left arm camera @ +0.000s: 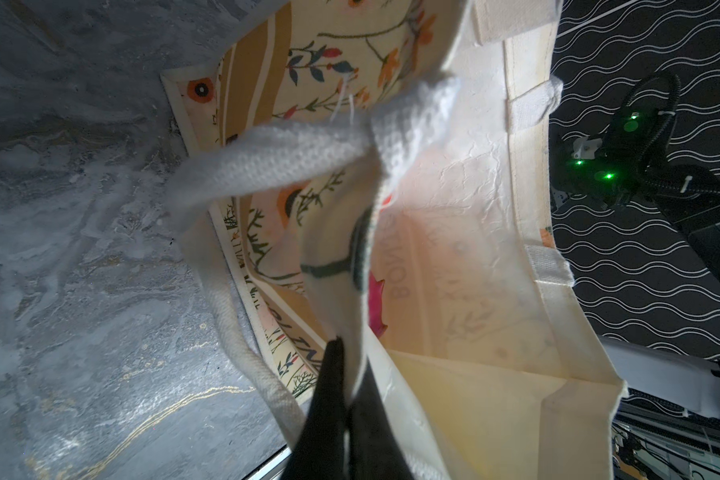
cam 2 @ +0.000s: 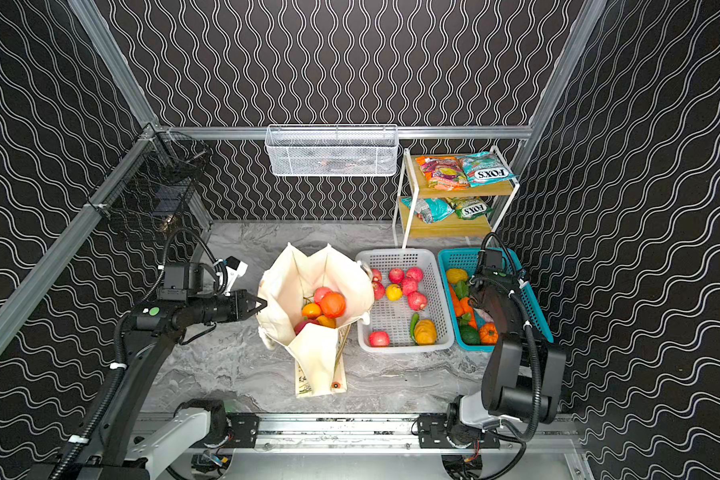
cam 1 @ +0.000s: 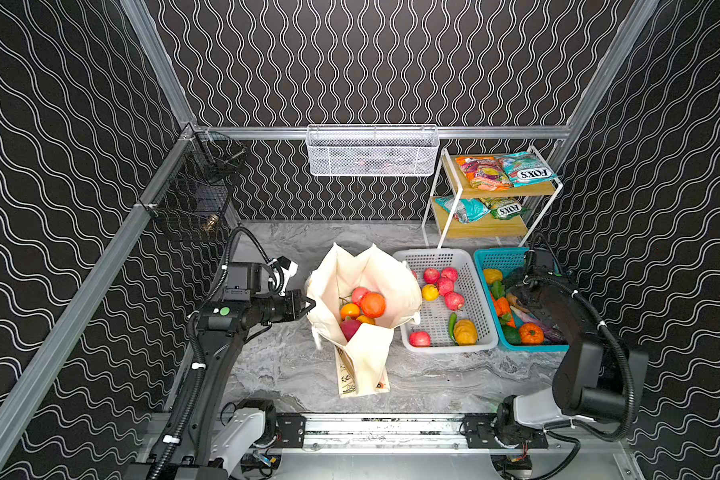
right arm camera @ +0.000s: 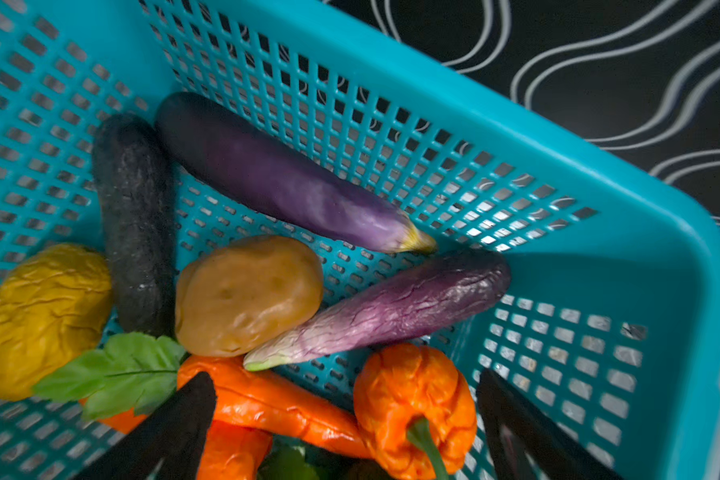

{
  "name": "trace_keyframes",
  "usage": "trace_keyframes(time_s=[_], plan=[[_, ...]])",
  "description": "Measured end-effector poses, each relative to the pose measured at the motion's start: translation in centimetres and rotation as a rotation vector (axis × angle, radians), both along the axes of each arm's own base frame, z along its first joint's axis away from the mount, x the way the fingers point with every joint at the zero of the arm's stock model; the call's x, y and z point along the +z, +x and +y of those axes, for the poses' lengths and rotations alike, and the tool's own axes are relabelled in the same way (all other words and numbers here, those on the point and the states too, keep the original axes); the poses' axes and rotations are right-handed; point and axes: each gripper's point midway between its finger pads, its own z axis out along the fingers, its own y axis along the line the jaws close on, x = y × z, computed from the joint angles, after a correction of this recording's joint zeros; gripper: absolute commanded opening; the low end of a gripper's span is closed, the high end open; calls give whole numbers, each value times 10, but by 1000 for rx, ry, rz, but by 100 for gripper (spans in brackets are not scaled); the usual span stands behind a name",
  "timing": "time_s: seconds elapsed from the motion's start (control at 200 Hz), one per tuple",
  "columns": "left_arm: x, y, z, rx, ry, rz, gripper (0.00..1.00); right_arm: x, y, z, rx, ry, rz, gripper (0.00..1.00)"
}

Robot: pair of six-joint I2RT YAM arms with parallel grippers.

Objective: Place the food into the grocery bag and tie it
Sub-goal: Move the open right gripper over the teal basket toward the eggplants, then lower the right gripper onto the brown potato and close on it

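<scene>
The left gripper (cam 1: pixel 308 305) is shut tight. Its two black fingers (left arm camera: pixel 327 415) pinch the top edge of the big cream cloth grocery bag (cam 1: pixel 368 357) with flower pictures and tan stripes. The bag stands open in the middle of the grey marble table (cam 1: pixel 283 370), and the left gripper holds the side of its mouth that faces the left arm. A thick white woven handle (left arm camera: pixel 292 153) hangs loose just beside the pinched edge. Some food lies inside the bag: a big round orange fruit (cam 1: pixel 373 304), a smaller orange fruit (cam 1: pixel 349 311) touching it, a pink-red round fruit (cam 1: pixel 358 293) behind them, a dark pink dragon fruit (cam 1: pixel 350 328) near the front wall, and a bit of a yellow fruit (cam 1: pixel 366 320). A white plastic basket with holes (cam 1: pixel 449 347) sits just beside the bag on the right arm's side, with red round fruits (cam 1: pixel 445 286) in it. A teal plastic basket with holes (cam 1: pixel 485 259) sits on the far side of the white basket from the bag. The right gripper (right arm camera: pixel 346 378) hangs over the teal basket with its fingers spread wide open, and it holds nothing. Under it lie a bumpy orange pepper (right arm camera: pixel 412 395), an orange carrot (right arm camera: pixel 275 401), a brown potato (right arm camera: pixel 248 295), a smooth purple eggplant (right arm camera: pixel 275 174) and a wrinkled purple eggplant (right arm camera: pixel 391 307). I cannot tell if the fingers touch any of them. A shiny orange snack packet (cam 1: pixel 481 172) and a shiny teal snack packet (cam 1: pixel 524 169) lie on a small wooden rack with a white frame (cam 1: pixel 491 230), well apart from the bag.
</scene>
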Motion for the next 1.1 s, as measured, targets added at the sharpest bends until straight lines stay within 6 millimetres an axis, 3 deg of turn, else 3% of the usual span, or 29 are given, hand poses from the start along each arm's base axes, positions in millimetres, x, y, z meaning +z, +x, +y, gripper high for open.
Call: trace_keyframes(time_s=[0.35, 1.101], plan=[[0, 1, 1, 3, 4, 10, 0, -22, 26, 0, 43, 93, 1, 99], [-2, 3, 2, -3, 21, 21, 3, -56, 52, 0, 79, 183, 38, 99]])
